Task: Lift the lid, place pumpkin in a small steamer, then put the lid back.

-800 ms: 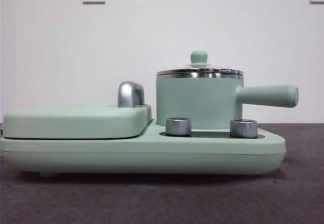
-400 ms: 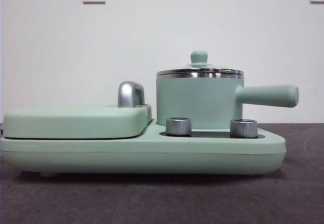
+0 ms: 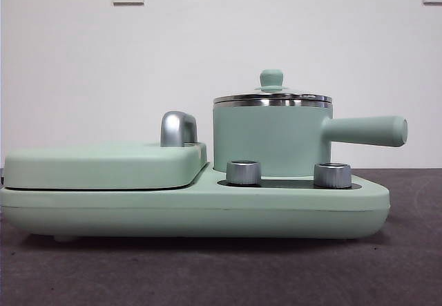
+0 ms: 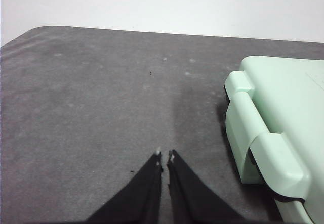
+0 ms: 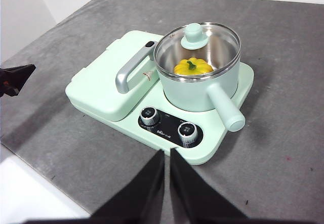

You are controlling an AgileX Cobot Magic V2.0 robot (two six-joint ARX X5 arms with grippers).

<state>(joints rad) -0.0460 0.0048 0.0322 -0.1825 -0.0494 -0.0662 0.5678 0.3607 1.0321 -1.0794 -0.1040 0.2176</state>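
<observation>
On the right half of the mint-green appliance base (image 3: 207,213), the small steamer (image 3: 269,140) is standing upright, its long straight handle (image 3: 366,130) pointing toward three o'clock in the front view. The lid (image 3: 272,97) is sitting level on the steamer's steel rim, its small green knob (image 3: 271,79) pointing to twelve o'clock. Through the glass, the right wrist view is showing the pumpkin (image 5: 193,66) resting inside the steamer, stem up. Two silver knobs (image 3: 244,173) are sitting on the base's dark panel just in front of the steamer. At the steamer's nine o'clock side in the front view, the flat rectangular cover (image 3: 103,166) is lying closed on the base, its curved silver handle (image 3: 178,129) rising beside the steamer. The right pincer (image 5: 166,155) is hanging well apart from the appliance, above the gray surface (image 5: 283,148), its black jaws pressed together and gripping nothing. The left pincer (image 4: 164,158) is likewise hanging over the bare surface beside the end of the base, jaws closed on nothing.
</observation>
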